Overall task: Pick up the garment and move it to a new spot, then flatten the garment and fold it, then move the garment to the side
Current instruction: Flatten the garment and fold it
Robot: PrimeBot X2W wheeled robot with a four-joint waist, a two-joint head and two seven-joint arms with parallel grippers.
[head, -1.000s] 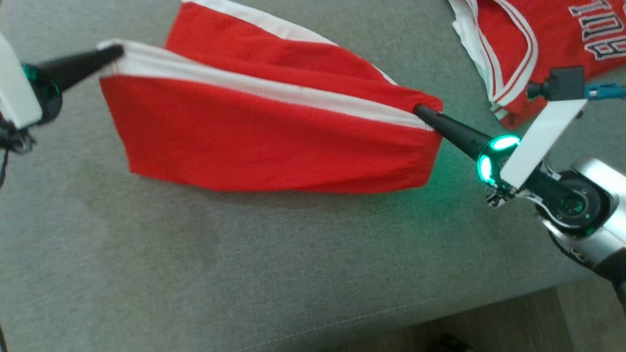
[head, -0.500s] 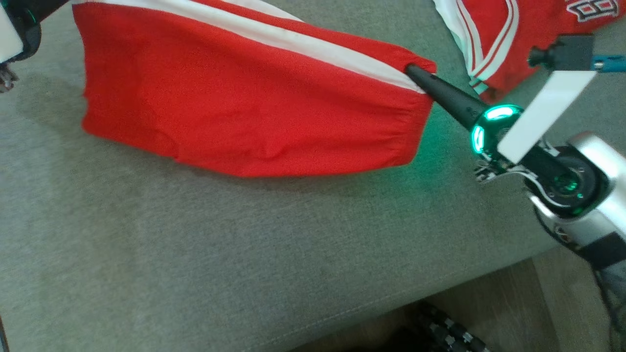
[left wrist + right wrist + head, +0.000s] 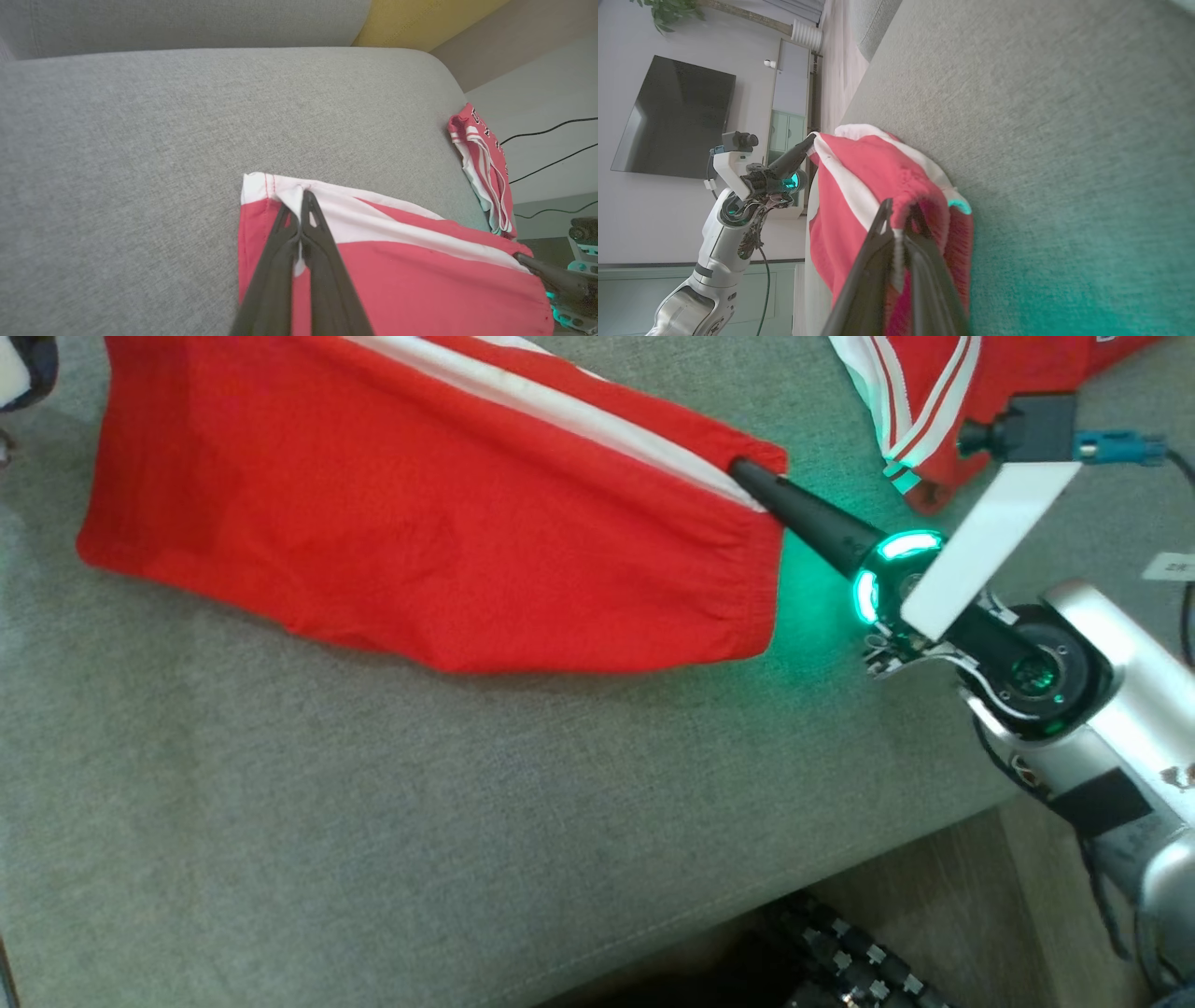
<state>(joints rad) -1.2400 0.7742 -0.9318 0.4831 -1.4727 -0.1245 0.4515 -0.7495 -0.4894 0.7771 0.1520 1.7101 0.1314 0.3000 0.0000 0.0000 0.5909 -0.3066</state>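
Red fabric garment point(image 3: 420, 541) with a white side stripe, stretched between both grippers above a grey woven sofa cushion point(image 3: 373, 821).

The left gripper point(image 3: 302, 198) is clamped tight on the garment's white-banded corner at the left. The right gripper point(image 3: 747, 476) is pinched closed on the gathered red waistband corner at the right, and its green ring light point(image 3: 882, 569) glows onto the cushion. The striped top edge runs taut between the two grips, while the lower red edge sags toward the cushion; whether it touches cannot be told. A broad stretch of bare cushion lies near of the garment, running to the seamed front edge, with wooden floor point(image 3: 1027, 887) past it. More bare cushion lies on the far side. A folded red-and-white jersey point(image 3: 934, 392) lies at the far right, near the right gripper but apart from the held garment.
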